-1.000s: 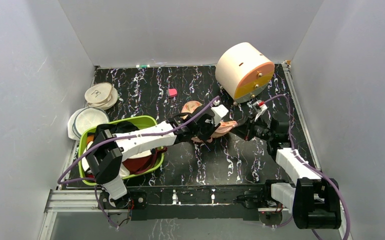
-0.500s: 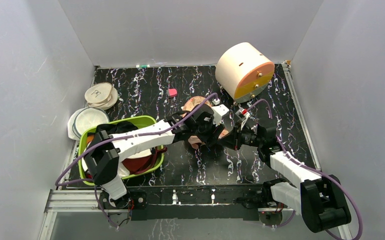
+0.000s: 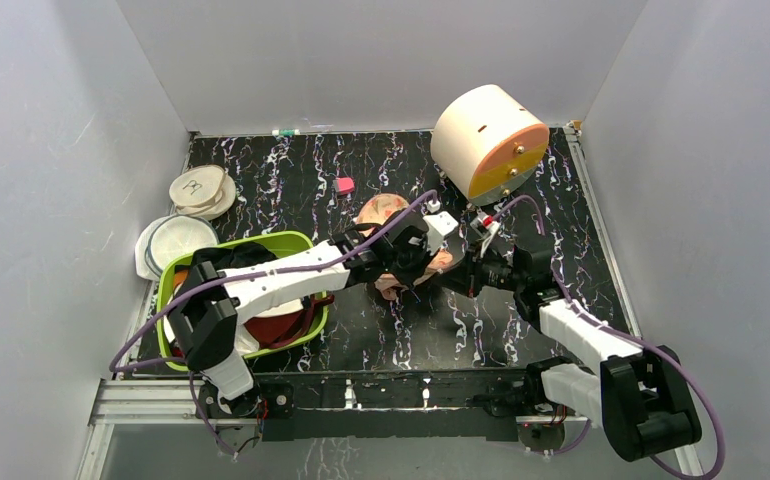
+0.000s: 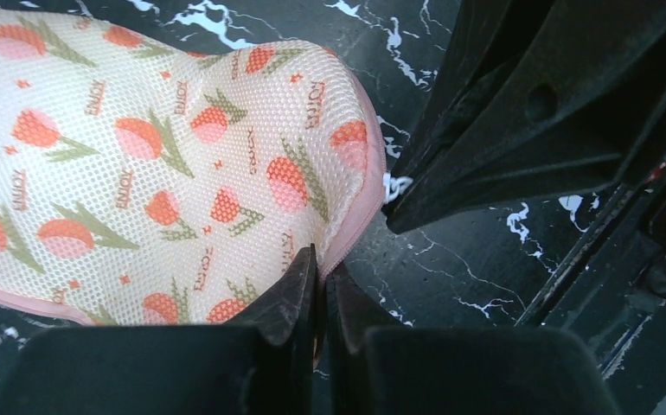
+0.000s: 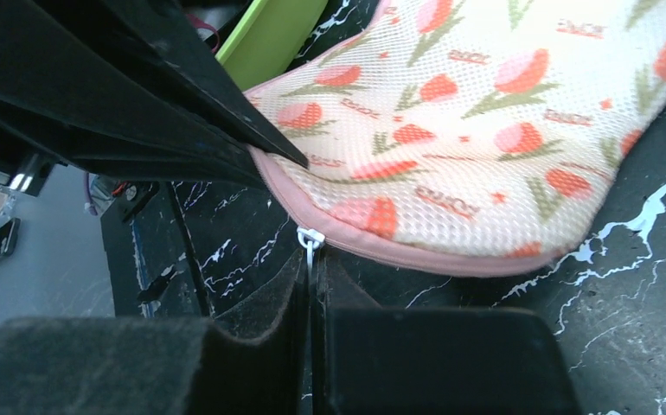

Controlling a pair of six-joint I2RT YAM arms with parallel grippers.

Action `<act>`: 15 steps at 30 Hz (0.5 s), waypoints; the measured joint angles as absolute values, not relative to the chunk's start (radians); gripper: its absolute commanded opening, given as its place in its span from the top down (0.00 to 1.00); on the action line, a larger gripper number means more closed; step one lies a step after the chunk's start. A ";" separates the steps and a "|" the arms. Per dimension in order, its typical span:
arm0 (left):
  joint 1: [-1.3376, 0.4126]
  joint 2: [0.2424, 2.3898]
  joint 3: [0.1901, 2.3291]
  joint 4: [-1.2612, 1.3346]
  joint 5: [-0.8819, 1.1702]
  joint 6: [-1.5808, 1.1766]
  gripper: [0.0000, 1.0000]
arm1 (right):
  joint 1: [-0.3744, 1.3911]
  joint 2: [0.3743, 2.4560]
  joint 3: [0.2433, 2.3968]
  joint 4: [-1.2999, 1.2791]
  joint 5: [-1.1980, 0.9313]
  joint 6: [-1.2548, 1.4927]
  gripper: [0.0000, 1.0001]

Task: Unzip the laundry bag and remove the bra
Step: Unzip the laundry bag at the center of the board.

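Laundry bag [image 3: 381, 211] is located near the middle of the table [image 3: 291, 170], just right of the green basin [image 3: 296, 243]. Long axis is set diagonally, with one rounded end toward the far edge and the other toward the right edge; the mid part is hidden under the left arm. Left gripper [image 4: 319, 259] is clamped on the bag's pink edge [image 4: 360, 216] at the right-hand end. Right gripper [image 5: 310, 264] is pinched shut on the white zipper pull [image 5: 310, 236].

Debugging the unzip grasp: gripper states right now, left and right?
Left gripper: closed, pinching the laundry bag at its pink edge.
Right gripper: closed on the zipper pull.
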State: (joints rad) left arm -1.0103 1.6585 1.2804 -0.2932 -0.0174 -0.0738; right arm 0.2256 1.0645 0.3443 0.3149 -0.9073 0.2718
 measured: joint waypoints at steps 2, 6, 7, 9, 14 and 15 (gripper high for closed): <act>-1.010 1.638 1.272 -0.301 -0.041 -0.067 1.00 | 0.225 1.079 0.356 0.313 -0.904 0.262 1.00; -1.010 1.589 1.250 -0.317 -0.081 -0.056 1.00 | 0.212 1.119 0.369 0.316 -0.904 0.252 1.00; -1.010 1.578 1.244 -0.321 -0.089 -0.054 1.00 | 0.201 1.136 0.371 0.316 -0.904 0.251 1.00; -1.010 1.555 1.229 -0.322 -0.097 -0.051 1.00 | 0.175 1.170 0.372 0.317 -0.903 0.249 1.00; -1.010 1.502 1.187 -0.319 -0.097 -0.045 1.00 | 0.140 1.279 0.395 0.305 -0.904 0.249 1.00; -1.010 1.498 1.187 -0.319 -0.097 -0.045 1.00 | 0.139 1.294 0.403 0.303 -0.904 0.249 1.00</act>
